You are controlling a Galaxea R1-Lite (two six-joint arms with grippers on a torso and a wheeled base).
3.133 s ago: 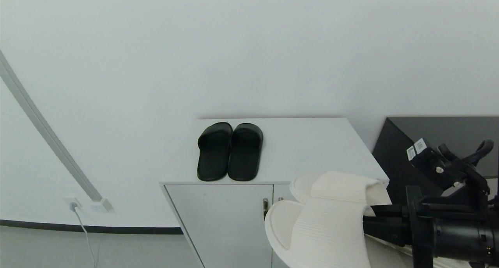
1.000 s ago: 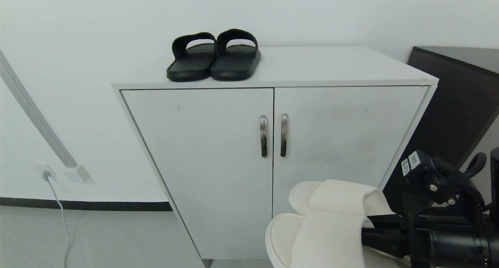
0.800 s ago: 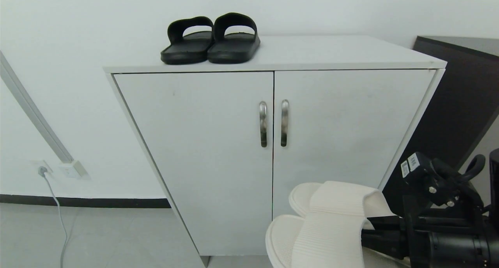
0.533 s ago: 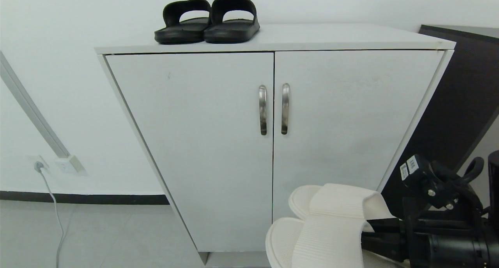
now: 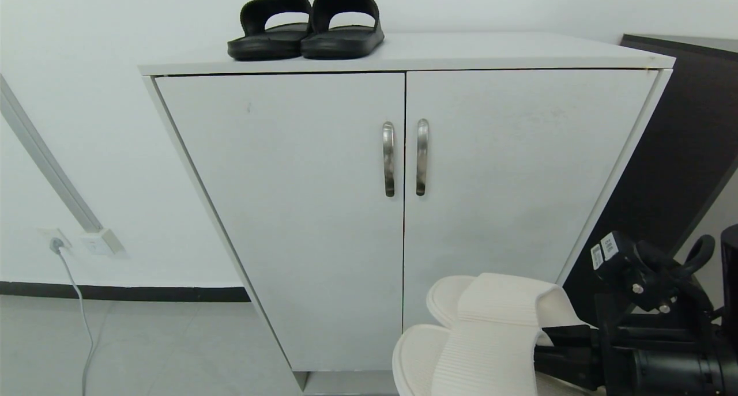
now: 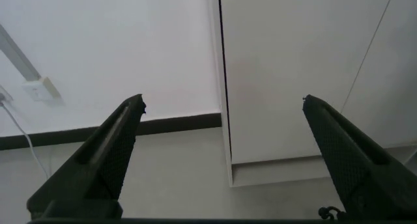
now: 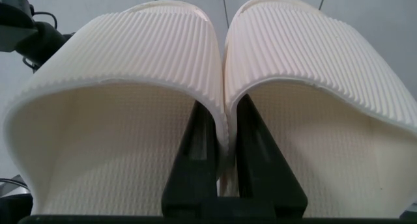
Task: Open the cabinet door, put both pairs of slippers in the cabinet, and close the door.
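Note:
A white two-door cabinet (image 5: 323,211) stands before me, both doors closed, with two metal handles (image 5: 389,158) at the centre seam. A pair of black slippers (image 5: 308,24) rests on its top, left of centre. My right gripper (image 7: 225,129) is shut on the pair of white slippers (image 5: 484,335), one finger inside each strap, pinching their inner walls together; in the head view the pair hangs low at the right, in front of the right door. My left gripper (image 6: 221,103) is open with nothing between its fingers, facing the cabinet's lower left corner (image 6: 229,168).
A dark piece of furniture (image 5: 686,154) stands right of the cabinet. On the wall at the left are a slanted cable duct (image 5: 52,171) and a socket (image 5: 56,245) with a cable hanging to the grey floor (image 5: 144,350).
The head camera has sunk: the cabinet front and handles now fill the view, where before I looked down on its top. The white slippers stay held in the right gripper.

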